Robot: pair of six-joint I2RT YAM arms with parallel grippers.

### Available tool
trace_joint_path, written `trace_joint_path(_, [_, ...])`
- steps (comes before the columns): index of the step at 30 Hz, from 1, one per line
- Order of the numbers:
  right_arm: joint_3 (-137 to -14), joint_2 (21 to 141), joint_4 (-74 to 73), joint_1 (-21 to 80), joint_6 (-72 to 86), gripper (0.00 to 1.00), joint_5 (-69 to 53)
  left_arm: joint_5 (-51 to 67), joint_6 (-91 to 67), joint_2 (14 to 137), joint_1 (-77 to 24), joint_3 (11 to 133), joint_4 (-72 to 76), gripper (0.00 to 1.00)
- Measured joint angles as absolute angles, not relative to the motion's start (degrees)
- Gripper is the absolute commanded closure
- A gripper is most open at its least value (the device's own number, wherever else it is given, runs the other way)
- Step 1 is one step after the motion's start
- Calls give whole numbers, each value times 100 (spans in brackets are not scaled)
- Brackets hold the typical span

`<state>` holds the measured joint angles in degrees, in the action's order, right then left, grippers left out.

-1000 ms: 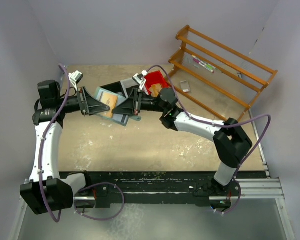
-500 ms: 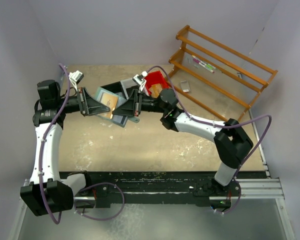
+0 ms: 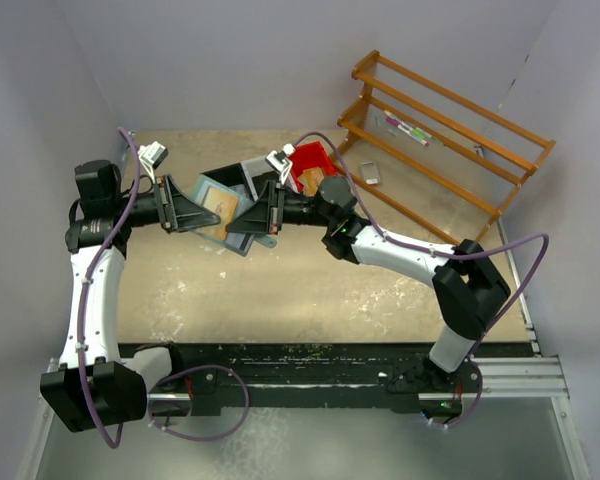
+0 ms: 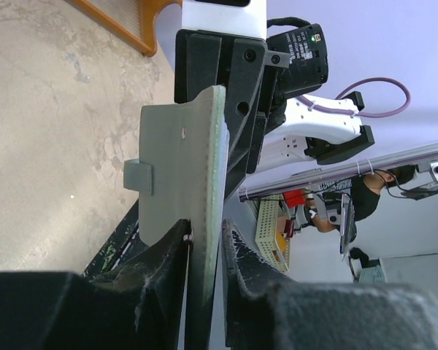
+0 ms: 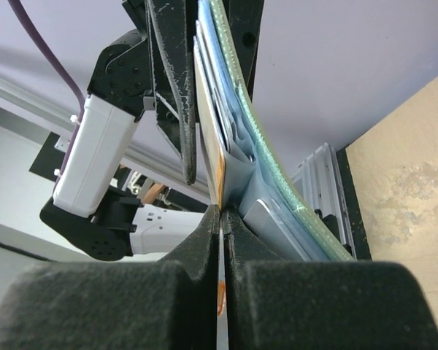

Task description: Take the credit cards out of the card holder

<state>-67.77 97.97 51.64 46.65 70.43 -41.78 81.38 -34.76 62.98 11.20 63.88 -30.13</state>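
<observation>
The pale mint-green card holder (image 3: 216, 213) hangs open in the air between my two grippers over the back left of the table. My left gripper (image 3: 198, 213) is shut on its cover, which shows edge-on with the snap tab in the left wrist view (image 4: 182, 160), where the left gripper (image 4: 204, 244) pinches its lower edge. My right gripper (image 3: 244, 217) is shut on a tan-orange credit card (image 5: 212, 157) that stands among the clear pocket pages (image 5: 237, 157). The right gripper (image 5: 221, 222) pinches the card's lower edge. A grey-white card (image 5: 274, 226) sits in another pocket beside the mint cover (image 5: 292, 200).
A red bin (image 3: 312, 165) and a dark grey bin (image 3: 232, 180) stand just behind the grippers. A wooden rack (image 3: 440, 130) lies at the back right, with a small silver device (image 3: 370, 173) on the table in front of it.
Both grippers keep their hold. The right gripper has shifted very slightly to the right, and the card holder has tilted a little; otherwise the scene is the same.
</observation>
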Motion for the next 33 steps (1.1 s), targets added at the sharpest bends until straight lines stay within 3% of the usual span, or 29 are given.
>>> trace_joint_path(6, [-6779, 9795, 5092, 4665, 7026, 100, -4272, 8160, -3424, 6298, 1122, 6388, -3059, 87])
trace_joint_path(12, [-6779, 9732, 5043, 4665, 6969, 100, -4309, 8193, -3382, 6298, 1122, 6388, -3094, 83])
trace_joint_path(20, [-6613, 9686, 5030, 4644, 6963, 100, -4318, 8256, -3380, 6296, 1118, 6399, -3100, 69])
trace_joint_path(23, [-6563, 9686, 5000, 4644, 6967, 100, -4327, 8254, -3369, 6285, 1118, 6407, -3105, 71])
trace_joint_path(27, [-6560, 9686, 5019, 4644, 6991, 100, -4362, 8248, -3334, 6272, 1122, 6418, -3100, 83])
trace_joint_path(33, [-6541, 9668, 5122, 4644, 6995, 100, -4453, 8217, -3280, 6267, 1129, 6418, -3100, 83])
